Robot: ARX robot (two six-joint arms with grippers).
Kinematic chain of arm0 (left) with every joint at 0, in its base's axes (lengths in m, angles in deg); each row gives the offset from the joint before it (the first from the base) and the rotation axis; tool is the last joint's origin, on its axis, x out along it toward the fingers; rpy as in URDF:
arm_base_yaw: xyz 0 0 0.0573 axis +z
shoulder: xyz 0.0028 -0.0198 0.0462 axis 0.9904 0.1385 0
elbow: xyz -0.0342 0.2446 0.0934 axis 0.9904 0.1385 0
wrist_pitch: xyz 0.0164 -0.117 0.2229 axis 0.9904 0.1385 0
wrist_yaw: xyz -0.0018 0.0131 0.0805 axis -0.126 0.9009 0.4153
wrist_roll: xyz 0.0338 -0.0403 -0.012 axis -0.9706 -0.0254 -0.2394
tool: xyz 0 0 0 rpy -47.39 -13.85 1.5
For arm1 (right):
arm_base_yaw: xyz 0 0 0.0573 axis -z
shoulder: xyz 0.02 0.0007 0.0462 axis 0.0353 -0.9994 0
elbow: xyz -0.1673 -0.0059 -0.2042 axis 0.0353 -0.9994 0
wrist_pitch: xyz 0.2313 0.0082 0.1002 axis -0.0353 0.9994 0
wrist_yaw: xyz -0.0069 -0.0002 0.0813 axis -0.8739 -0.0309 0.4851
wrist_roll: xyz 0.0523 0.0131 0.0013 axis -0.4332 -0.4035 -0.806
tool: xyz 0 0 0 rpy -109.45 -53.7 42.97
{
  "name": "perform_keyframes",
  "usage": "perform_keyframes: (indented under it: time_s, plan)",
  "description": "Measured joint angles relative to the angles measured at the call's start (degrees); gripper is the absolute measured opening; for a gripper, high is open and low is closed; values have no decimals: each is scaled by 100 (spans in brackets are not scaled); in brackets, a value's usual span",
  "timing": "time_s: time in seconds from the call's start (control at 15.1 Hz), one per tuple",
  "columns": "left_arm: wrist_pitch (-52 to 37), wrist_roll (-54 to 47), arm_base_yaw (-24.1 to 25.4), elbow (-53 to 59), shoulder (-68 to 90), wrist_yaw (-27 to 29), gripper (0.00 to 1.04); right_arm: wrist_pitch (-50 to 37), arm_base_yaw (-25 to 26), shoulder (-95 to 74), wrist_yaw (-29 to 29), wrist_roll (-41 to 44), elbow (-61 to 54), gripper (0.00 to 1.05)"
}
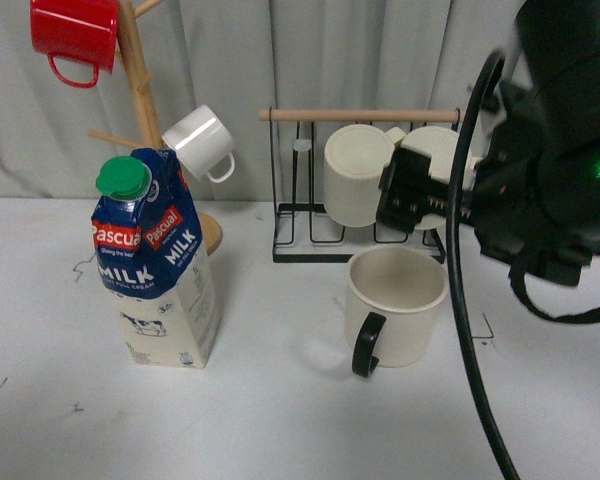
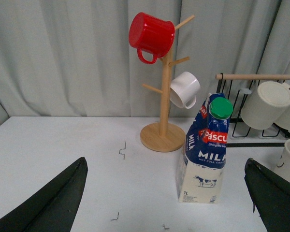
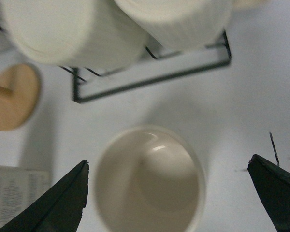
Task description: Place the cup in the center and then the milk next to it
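Observation:
The cup (image 1: 395, 305), a large cream mug with a black handle (image 1: 367, 345), stands upright on the white table (image 1: 280, 430) right of the middle. Its handle faces the front. My right gripper (image 3: 168, 160) hangs open and tilted above and to the back right of the cup (image 3: 150, 181), its fingers wide apart and touching nothing. The milk (image 1: 158, 265), a blue and cream carton with a green cap, stands upright at the left. My open left gripper (image 2: 166, 159) is well above the table and faces the milk (image 2: 205, 154) from a distance, holding nothing.
Behind the milk stands a wooden mug tree (image 1: 140, 90) with a red mug (image 1: 75, 35) and a small white mug (image 1: 202, 142). A black wire rack (image 1: 310, 235) behind the cup carries two ribbed cream mugs (image 1: 358, 172). My right arm (image 1: 550, 160) fills the upper right.

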Motion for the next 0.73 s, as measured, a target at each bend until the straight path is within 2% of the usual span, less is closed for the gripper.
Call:
perform_keyframes:
  time_s: [0.07,0.2,0.27,0.33,0.4,0.46,0.73]
  plan:
    - [-2,0,0,0,0,0,98,-243,0,363,122,94,-170,97]
    - [0,0,0,0,0,0,98,-846,33,1362,568,273,-732,98]
    - [0,0,0,0,0,0,98,-1331,28,1733,575,431,-1060,97]
    - [2,0,0,0,0,-7,98,-2551,-28,2192,-319,1025,-1705,87]
    - [0,0,0,0,0,-2,98,-3147,24,2846,-988,1679,-2396,76]
    - [0,0,0,0,0,2,98,-3375,256,3681,-1226,2251,-3084,63]
    - [-2,0,0,0,0,-2,98,-3499,798,4767,-796,2787,-4415,17]
